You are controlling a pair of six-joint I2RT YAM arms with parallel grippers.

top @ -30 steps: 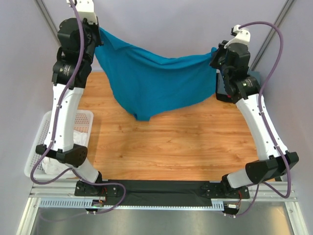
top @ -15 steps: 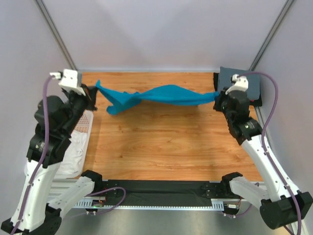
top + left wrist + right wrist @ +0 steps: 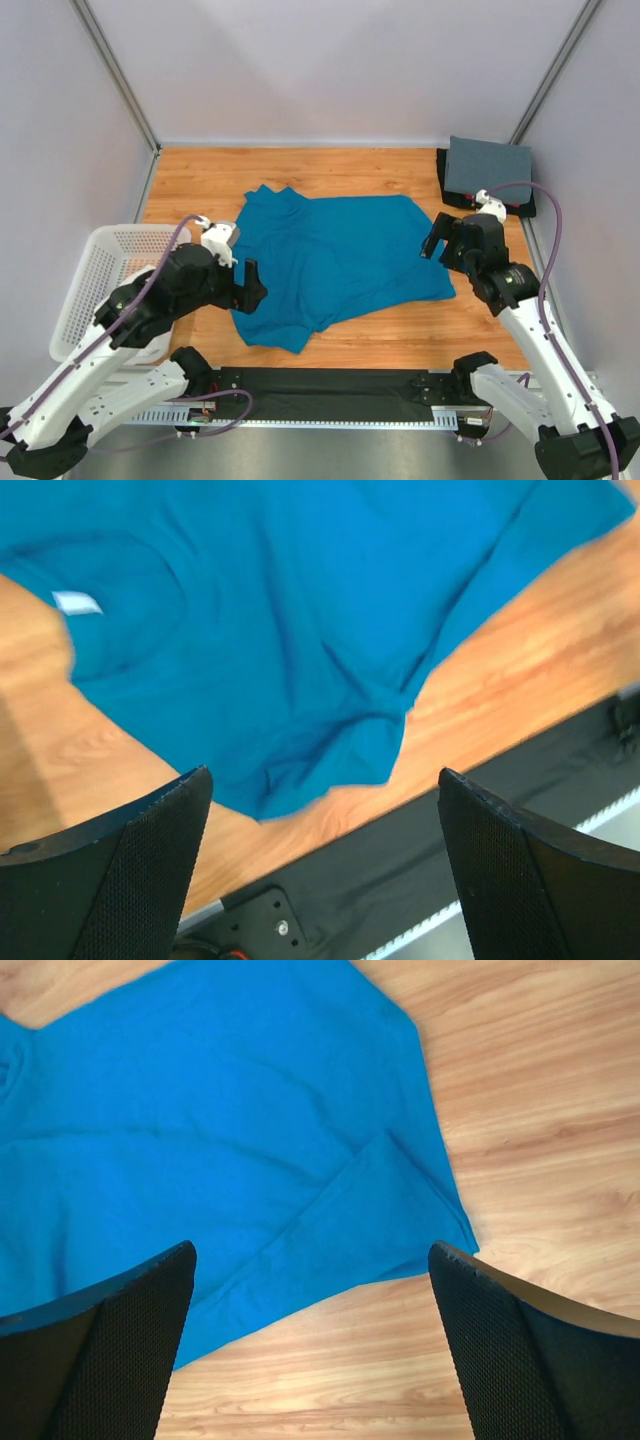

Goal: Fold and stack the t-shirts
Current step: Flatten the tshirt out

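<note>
A teal-blue t-shirt (image 3: 335, 258) lies spread out on the wooden table, a little rumpled along its near left hem. My left gripper (image 3: 249, 288) hovers open over that near left corner and holds nothing. In the left wrist view the shirt (image 3: 280, 630) lies beyond the wide-apart fingers (image 3: 120, 870) of the gripper (image 3: 320, 880). My right gripper (image 3: 437, 246) stands open above the shirt's right edge. The right wrist view shows the shirt's corner (image 3: 220, 1140) and bare wood between the spread jaws of the gripper (image 3: 310, 1350). A folded slate-grey t-shirt (image 3: 488, 168) rests at the back right.
A white mesh laundry basket (image 3: 92, 272) stands off the table's left edge, partly under my left arm. The grey shirt lies on a dark folded piece (image 3: 524, 207) in the back right corner. A black strip (image 3: 330, 382) runs along the near edge.
Both grippers have opened and let go of the teal shirt. It has dropped from being stretched in the air to lying flat on the table. Both arms have pulled back towards the near edge.
</note>
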